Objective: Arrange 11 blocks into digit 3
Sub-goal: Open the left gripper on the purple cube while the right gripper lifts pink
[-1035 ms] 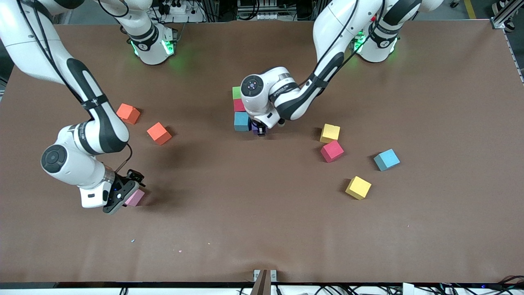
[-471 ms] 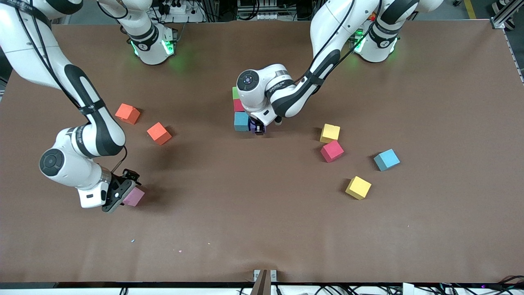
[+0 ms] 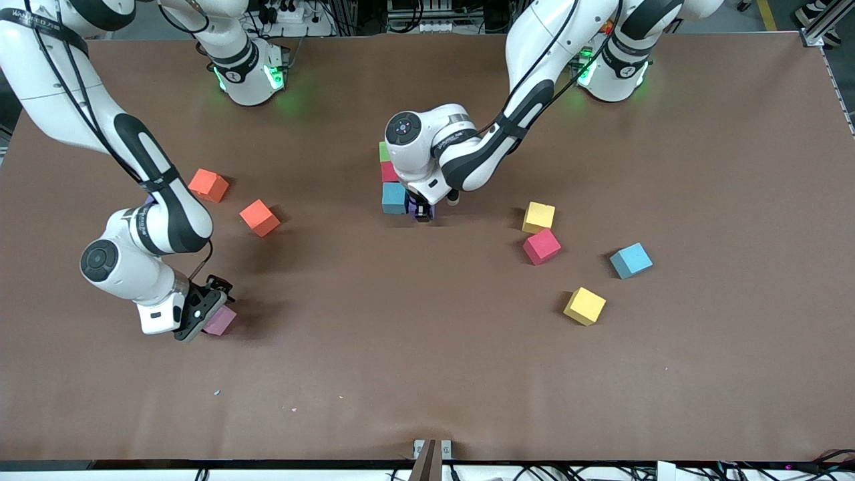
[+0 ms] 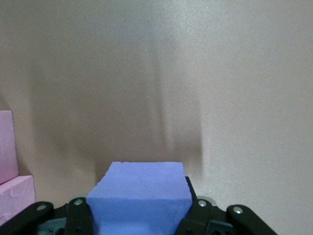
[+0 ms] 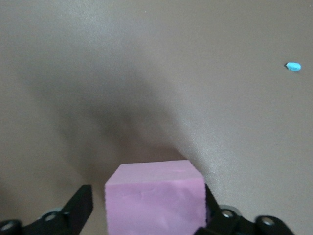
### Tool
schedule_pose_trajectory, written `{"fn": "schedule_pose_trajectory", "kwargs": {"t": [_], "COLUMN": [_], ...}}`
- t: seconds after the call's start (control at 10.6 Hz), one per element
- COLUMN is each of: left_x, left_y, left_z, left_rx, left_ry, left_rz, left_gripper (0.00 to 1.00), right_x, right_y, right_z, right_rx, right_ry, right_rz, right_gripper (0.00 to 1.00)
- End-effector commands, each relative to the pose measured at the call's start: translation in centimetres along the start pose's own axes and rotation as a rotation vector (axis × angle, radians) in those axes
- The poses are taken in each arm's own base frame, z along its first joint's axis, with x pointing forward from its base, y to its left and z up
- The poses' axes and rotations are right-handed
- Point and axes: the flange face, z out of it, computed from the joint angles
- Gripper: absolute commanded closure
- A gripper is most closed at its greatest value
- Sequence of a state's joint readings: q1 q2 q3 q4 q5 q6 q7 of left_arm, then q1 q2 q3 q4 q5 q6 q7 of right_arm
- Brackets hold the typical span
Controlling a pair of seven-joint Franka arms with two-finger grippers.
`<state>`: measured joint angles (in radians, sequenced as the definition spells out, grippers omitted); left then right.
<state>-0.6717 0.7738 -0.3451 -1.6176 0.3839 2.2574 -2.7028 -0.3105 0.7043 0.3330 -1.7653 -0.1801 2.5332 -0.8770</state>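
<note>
Left gripper [image 3: 423,212], seen from the front, sits low at the column of blocks mid-table, clamped on a purple block [image 3: 421,214] set beside the light blue block [image 3: 394,198], which lies nearer the camera than the red block [image 3: 389,172] and green block [image 3: 385,151]. Right gripper [image 3: 200,314] is down at a pink block [image 3: 219,321] toward the right arm's end of the table. Loose on the brown table [image 3: 427,374] lie two orange blocks [image 3: 259,217], two yellow blocks [image 3: 538,216], a magenta block [image 3: 542,246] and another light blue one [image 3: 630,260].

From the left wrist, the purple block [image 4: 142,196] is squeezed between the fingers [image 4: 198,215], with pale pink faces at the frame's edge.

From the right wrist, the pink block [image 5: 155,198] sits between the fingers [image 5: 80,205]; a gap shows on one side, so the grip is not yet made.

Risks, as I judge them: lifting before the right jaws seat could tip or drop the soft cube; releasing the purple block crooked, or dragging it on withdrawal, could nudge the column out of line.
</note>
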Motion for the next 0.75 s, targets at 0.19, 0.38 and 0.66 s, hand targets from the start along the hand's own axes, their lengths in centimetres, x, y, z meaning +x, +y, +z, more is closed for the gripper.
{"fn": "schedule_pose_trajectory", "kwargs": {"t": [0.19,0.38,0.66], "left_x": [-0.6,-0.6,-0.7], "left_y": [-0.3,-0.3,-0.3], "left_z": [-0.4,-0.4,-0.6], "left_rx": [-0.039,-0.04,-0.046], "left_ry": [-0.005,-0.006,-0.016], "left_rz": [0.025,0.036,0.065], "left_gripper": [1.0,1.0,1.0], "right_x": [1.3,2.4,3.9], "right_y": [-0.7,-1.3,-2.6], "right_z": [-0.8,-1.1,-1.1], "right_rx": [-0.001,-0.004,0.008], "right_ry": [0.007,0.009,0.004], "right_rz": [0.034,0.084,0.133], "right_gripper": [1.0,1.0,1.0]}}
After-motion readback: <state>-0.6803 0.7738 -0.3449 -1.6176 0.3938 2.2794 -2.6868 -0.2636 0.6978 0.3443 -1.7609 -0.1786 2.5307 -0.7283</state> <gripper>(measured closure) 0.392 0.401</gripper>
